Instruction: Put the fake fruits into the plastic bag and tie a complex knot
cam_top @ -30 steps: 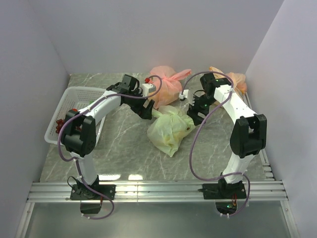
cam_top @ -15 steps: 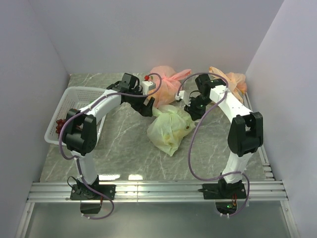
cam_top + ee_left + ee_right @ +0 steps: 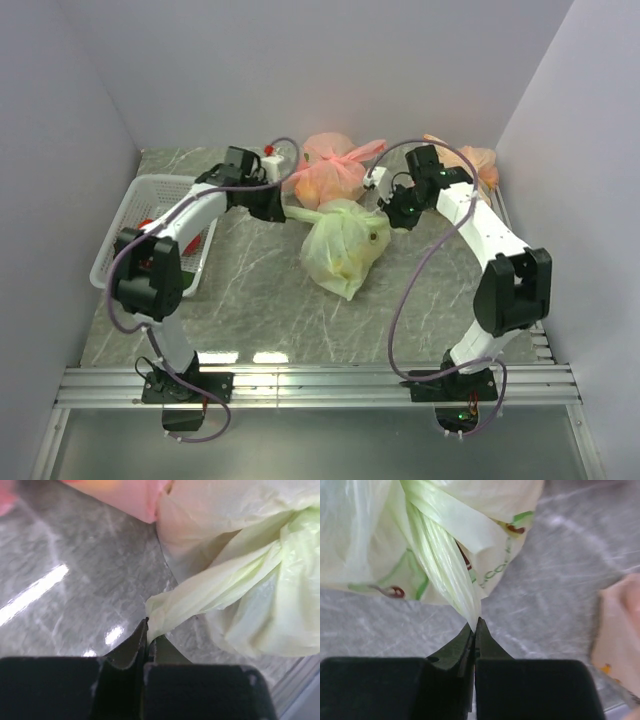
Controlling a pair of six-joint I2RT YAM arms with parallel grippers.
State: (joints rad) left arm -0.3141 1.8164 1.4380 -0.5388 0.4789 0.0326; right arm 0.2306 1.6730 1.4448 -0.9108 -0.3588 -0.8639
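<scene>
The pale-green plastic bag [image 3: 343, 248] sits bulging in the middle of the table, its handles drawn out to either side. My left gripper [image 3: 281, 211] is shut on the left handle end [image 3: 170, 611], stretched taut toward the bag's twisted neck [image 3: 280, 560]. My right gripper [image 3: 392, 222] is shut on the right handle end [image 3: 451, 575], pinched right at the fingertips. The plastic bag [image 3: 380, 535] fills the top of the right wrist view. The fake fruits in this bag are hidden by the plastic. Red fake fruits [image 3: 146, 222] lie in the white basket.
A pink knotted bag [image 3: 328, 180] rests just behind the green one, touching it. An orange-tan knotted bag [image 3: 470, 160] lies at the back right. The white basket [image 3: 130, 210] stands along the left wall under the left arm.
Both grippers have shut on the bag's handle ends and risen slightly, left one also a little leftward, right one slightly back. The bag has been drawn up and shifted slightly back.
</scene>
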